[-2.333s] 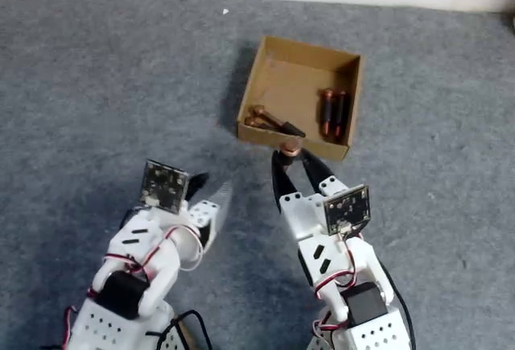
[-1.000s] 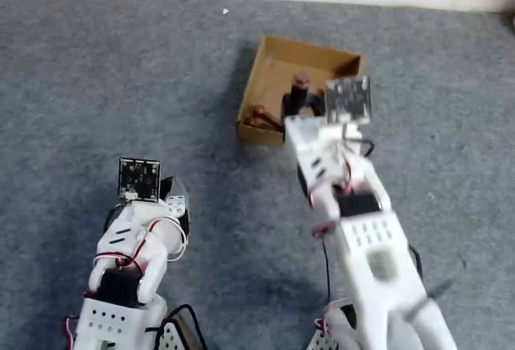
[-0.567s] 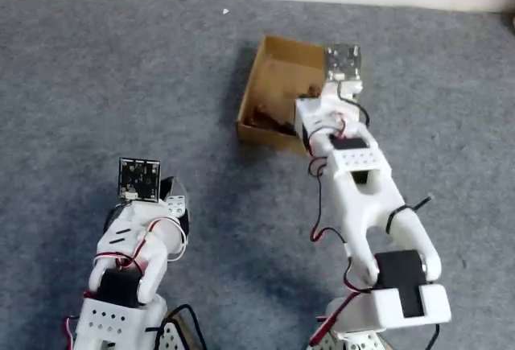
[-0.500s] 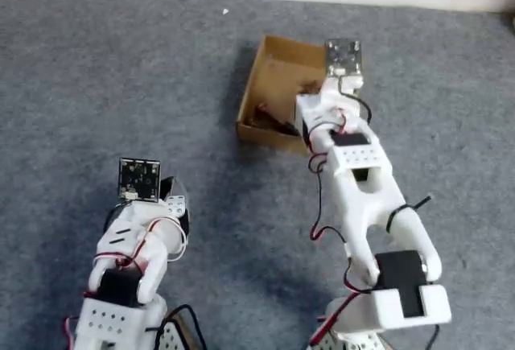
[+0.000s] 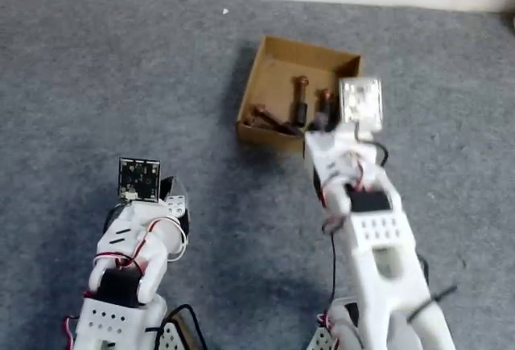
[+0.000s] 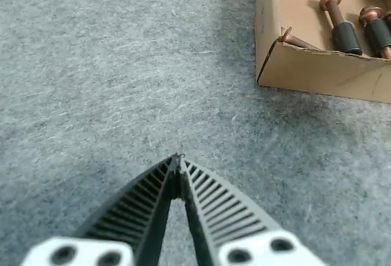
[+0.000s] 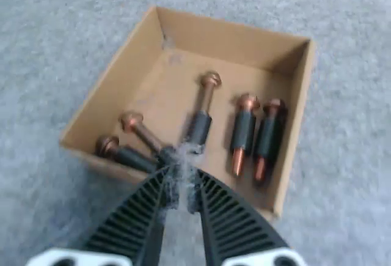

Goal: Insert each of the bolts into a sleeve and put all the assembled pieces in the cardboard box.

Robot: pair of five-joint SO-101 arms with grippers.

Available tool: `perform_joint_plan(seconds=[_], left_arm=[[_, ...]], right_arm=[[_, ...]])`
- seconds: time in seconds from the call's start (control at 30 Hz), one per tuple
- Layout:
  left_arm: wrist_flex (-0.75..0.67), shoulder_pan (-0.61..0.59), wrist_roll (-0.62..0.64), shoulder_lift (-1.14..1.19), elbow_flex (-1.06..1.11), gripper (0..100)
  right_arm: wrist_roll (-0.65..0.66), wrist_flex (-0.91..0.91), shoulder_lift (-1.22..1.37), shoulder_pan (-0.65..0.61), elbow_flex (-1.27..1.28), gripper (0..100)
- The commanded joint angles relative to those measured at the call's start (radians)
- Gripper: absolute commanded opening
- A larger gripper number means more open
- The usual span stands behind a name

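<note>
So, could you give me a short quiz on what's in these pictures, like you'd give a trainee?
1. How many bolts lie in the box?
2. True or false: the left gripper holds a bolt.
3. The box stands on: A) carpet B) a wooden bench C) a metal tray.
Key: 1) five; 2) false, it is shut and empty; 3) A.

The high view looks down; both wrist views face the cardboard box (image 6: pixel 317 73).
</note>
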Motion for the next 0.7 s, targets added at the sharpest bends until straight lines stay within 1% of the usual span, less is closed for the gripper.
perform_joint_plan(seconds=[0.0, 0.67], left_arm=[[-0.023, -0.008, 0.002, 0.004, 0.028, 1], [-0.023, -0.012, 0.002, 0.004, 0.028, 1]], right_arm=[[0.006, 0.004, -0.193, 0.010, 0.117, 0.7], [0.011, 0.002, -0.897, 0.007, 0.662, 0.9]])
